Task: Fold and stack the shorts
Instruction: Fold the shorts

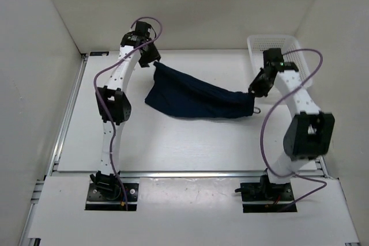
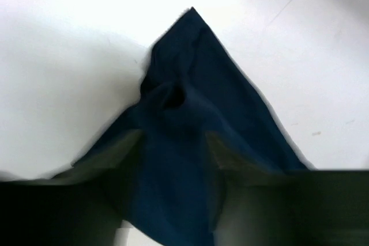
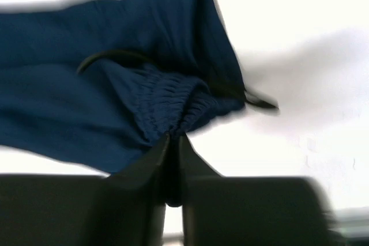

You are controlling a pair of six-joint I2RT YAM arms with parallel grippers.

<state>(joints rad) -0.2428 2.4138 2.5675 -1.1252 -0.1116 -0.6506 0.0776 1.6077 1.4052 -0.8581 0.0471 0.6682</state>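
Shorts (image 1: 199, 101) front-left of basket (image 1: 258, 46)

White table (image 1: 173, 148), plain white walls (image 1: 219, 4), even light.

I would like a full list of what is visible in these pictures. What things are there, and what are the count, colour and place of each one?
shorts: one pair, dark navy, stretched between the two end effectors above the middle of the table
drawstring: one, dark, at the gathered waistband of the shorts
basket: one, white plastic, far right corner of the table
table: one, white, below everything
cables: two, purple, one along each arm
arms: two, white with black joints, bases at the near edge
left end effector: one, black, far left, open at a corner of the shorts
right end effector: one, black, at the right, closed on the waistband
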